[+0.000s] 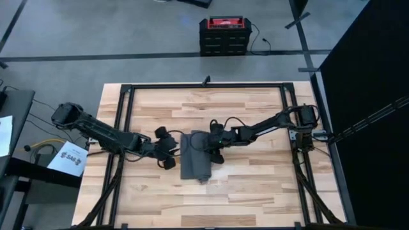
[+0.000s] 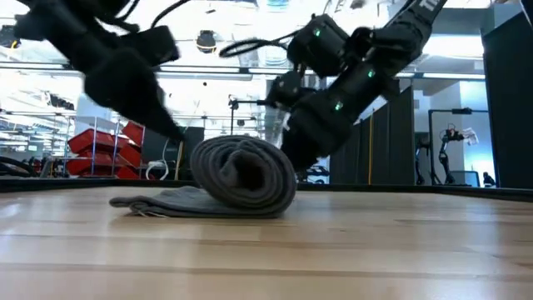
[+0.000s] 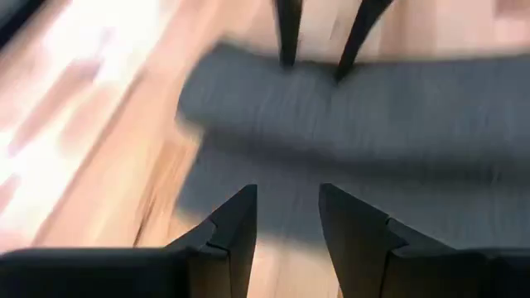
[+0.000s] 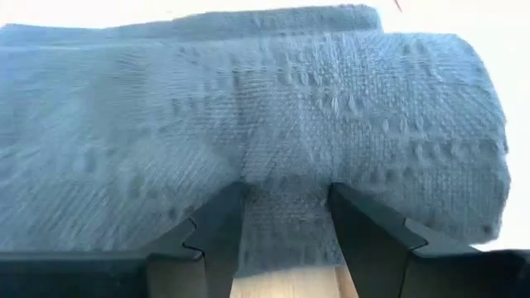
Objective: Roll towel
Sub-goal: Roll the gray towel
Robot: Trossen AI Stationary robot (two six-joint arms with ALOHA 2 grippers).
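Towel (image 1: 195,160) half-rolled btwn grippers, table (image 1: 255,185).

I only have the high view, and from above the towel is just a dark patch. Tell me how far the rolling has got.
Observer: In the low view the towel is mostly wound into a thick spiral, with a flat tail lying on the table.
Operator: Report the right gripper.
Observer: The right gripper is open, its fingers apart against the rolled side, clamping nothing.
Operator: Now the left.
Observer: The left gripper is open too, over the flat tail and short of the rolled part.
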